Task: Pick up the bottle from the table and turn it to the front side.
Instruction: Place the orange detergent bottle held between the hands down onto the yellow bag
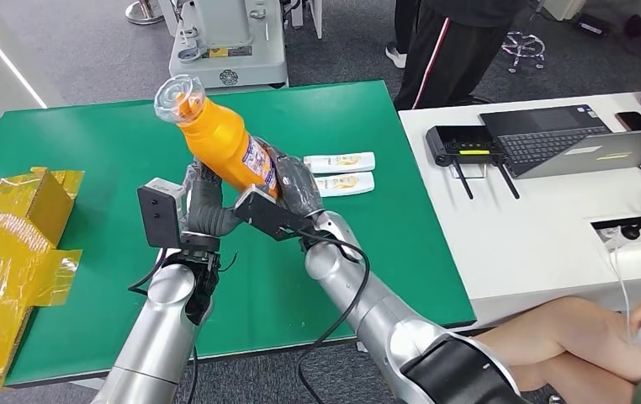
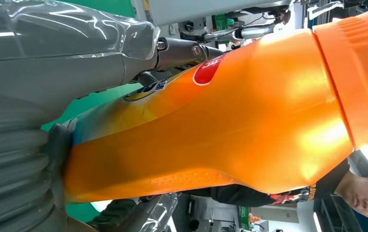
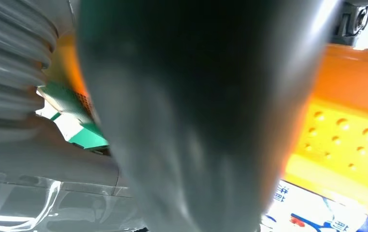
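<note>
A: Green table point(image 1: 90, 143) across the middle of the head view, white desk point(image 1: 544, 227) to its right with a laptop point(image 1: 586, 139) on it at the upper right.

B: And crumpled yellow wrap point(image 1: 6, 252) spilling over the table's left edge. A person point(image 1: 452, 42) in dark trousers stands at the top of the frame.

A: Now the bottle point(image 1: 220, 139), orange, up off the table at centre frame, tilted, clear-wrapped cap toward the upper left.

B: Only the right hand holds its lower end! The left hand point(image 1: 203, 198) is open, on the left of the base.

A: In the left wrist view the bottle point(image 2: 230, 116) runs right across the frame, the thumb point(image 2: 66, 53) at its orange lower end.

B: The right hand point(image 1: 296, 189) clamps it from the right, over the label.

A: Smaller things: two white tubes point(image 1: 342, 172) lie side by side on the table, just right of the hands. Another person's forearm point(image 1: 569, 332) with a mouse sits at lower right.
</note>
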